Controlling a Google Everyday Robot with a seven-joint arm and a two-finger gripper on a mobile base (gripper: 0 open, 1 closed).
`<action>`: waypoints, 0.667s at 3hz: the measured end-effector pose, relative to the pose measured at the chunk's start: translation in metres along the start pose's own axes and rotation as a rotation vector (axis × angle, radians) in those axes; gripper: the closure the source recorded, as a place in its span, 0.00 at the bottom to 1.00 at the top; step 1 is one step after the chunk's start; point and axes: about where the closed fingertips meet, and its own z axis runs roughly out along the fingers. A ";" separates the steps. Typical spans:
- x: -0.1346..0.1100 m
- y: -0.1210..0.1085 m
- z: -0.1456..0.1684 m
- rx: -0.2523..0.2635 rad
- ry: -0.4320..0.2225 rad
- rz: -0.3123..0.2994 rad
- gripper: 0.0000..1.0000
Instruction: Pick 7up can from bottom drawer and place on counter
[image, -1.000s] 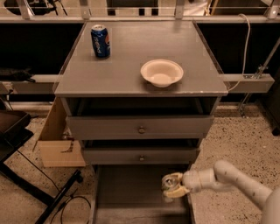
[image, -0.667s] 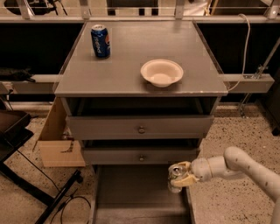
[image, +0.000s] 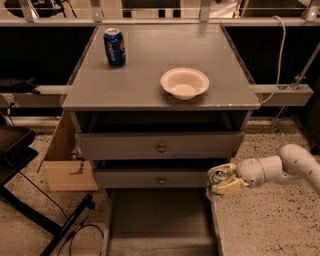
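Note:
My gripper (image: 221, 180) is shut on the 7up can (image: 217, 176), a small silvery-green can with a shiny top. It holds the can in the air at the right front corner of the cabinet, level with the middle drawer and above the right wall of the bottom drawer (image: 160, 220). That drawer is pulled open and its flat grey floor is bare. The counter (image: 150, 70) lies well above the can. My white arm (image: 280, 167) reaches in from the right.
A blue Pepsi can (image: 114, 47) stands at the counter's back left. A white bowl (image: 184, 83) sits near its front middle. Two upper drawers with round knobs (image: 161, 148) are closed. A cardboard box (image: 65, 160) stands left of the cabinet, beside black chair legs (image: 45, 220).
My gripper has lifted the 7up can up out of the bottom drawer and to the right, from low over the drawer floor to beside the middle drawer.

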 end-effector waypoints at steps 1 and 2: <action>-0.001 0.001 0.000 -0.005 0.000 -0.001 1.00; -0.040 0.008 -0.006 0.031 0.046 -0.017 1.00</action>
